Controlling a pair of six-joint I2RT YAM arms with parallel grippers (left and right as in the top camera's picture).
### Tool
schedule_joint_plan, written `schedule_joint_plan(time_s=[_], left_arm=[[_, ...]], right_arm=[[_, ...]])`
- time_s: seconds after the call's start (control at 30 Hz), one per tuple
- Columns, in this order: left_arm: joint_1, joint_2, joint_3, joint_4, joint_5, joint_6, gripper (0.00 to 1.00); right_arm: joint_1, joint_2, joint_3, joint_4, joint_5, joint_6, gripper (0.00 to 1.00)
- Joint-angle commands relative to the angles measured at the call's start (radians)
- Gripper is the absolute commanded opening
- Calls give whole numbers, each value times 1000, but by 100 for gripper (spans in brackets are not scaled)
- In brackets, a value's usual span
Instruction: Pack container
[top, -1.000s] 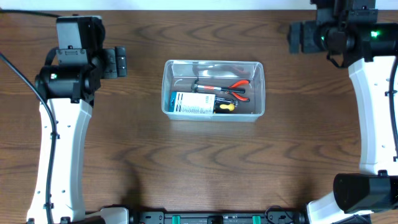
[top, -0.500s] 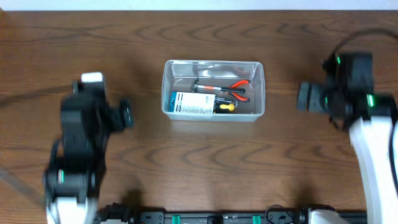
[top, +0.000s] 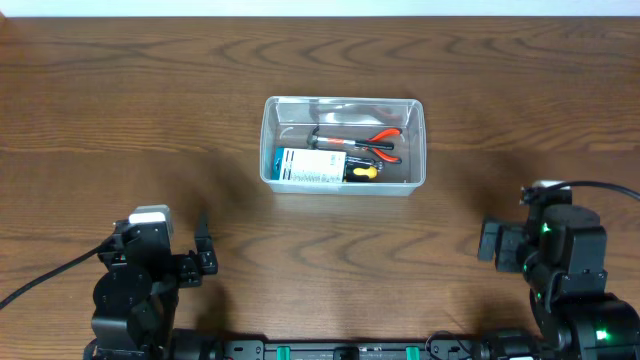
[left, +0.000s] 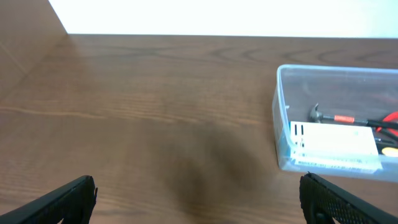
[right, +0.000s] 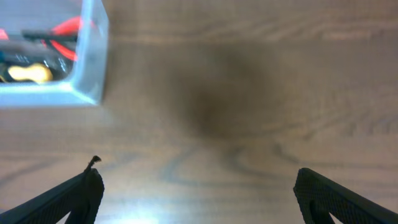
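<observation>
The clear plastic container (top: 420, 150) stands at the table's middle back. In it lie a blue-and-white box (top: 310, 167), red-handled pliers (top: 385, 138), a small hammer and a yellow-handled tool (top: 366, 172). It also shows in the left wrist view (left: 283, 124) at the right and in the right wrist view (right: 93, 56) at the upper left. My left gripper (left: 198, 202) is open and empty near the table's front left, far from the container. My right gripper (right: 198, 199) is open and empty near the front right.
The brown wooden table (top: 320, 260) lies bare between the arms and the container. Both arm bodies (top: 140, 290) (top: 570, 280) sit folded at the front edge. A pale wall edge runs along the back of the table.
Both arms have pulled back from the table's far corners to the front edge. The container and what lies in it have not moved.
</observation>
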Motion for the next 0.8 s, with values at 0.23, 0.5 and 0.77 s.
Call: schedule_joint_plan(time_s=[0.23, 0.5, 0.77], left_arm=[[-3, -3, -5, -34, -2, -5, 98], [-3, -3, -4, -35, -2, -5, 98], [-3, -3, -4, -35, -2, -5, 98]], right_arm=[[17, -7, -9, -79, 23, 12, 99], [17, -7, -9, -79, 23, 12, 99], [8, -63, -9, -80, 23, 12, 99]])
